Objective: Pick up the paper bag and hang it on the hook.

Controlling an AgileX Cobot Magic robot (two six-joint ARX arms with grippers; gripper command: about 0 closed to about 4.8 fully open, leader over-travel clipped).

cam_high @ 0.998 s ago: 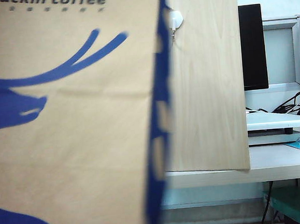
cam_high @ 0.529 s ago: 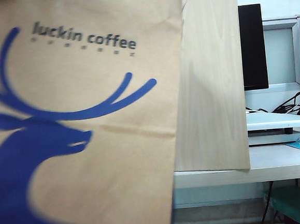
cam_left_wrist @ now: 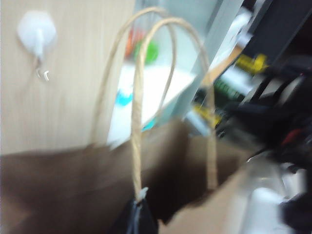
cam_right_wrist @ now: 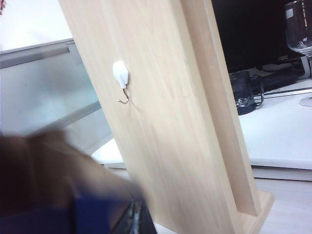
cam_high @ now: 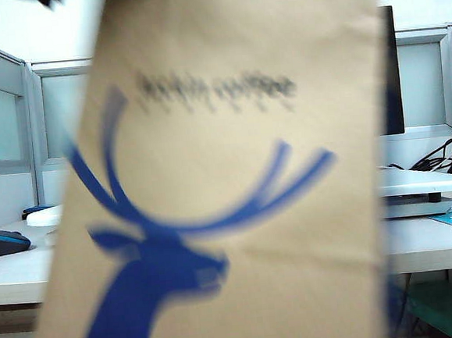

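Paper bag [cam_high: 228,192] hangs airborne, handles [cam_left_wrist: 139,97] near but clear of hook [cam_left_wrist: 38,36] on board [cam_right_wrist: 161,122], left gripper [cam_left_wrist: 139,219] clamped on bag rim; right gripper [cam_right_wrist: 136,219] beside board, shut on nothing; recommend slow approach, loops above hook, then lower.

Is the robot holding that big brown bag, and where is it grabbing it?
Yes. The left gripper holds the paper bag by one handle's base, at its top rim.

My left gripper [cam_left_wrist: 138,214] is clamped on the paper bag [cam_left_wrist: 73,190] rim; its handles [cam_left_wrist: 139,122] arch upward; the hook [cam_left_wrist: 38,36] sits on the wooden board [cam_left_wrist: 73,97] nearby.
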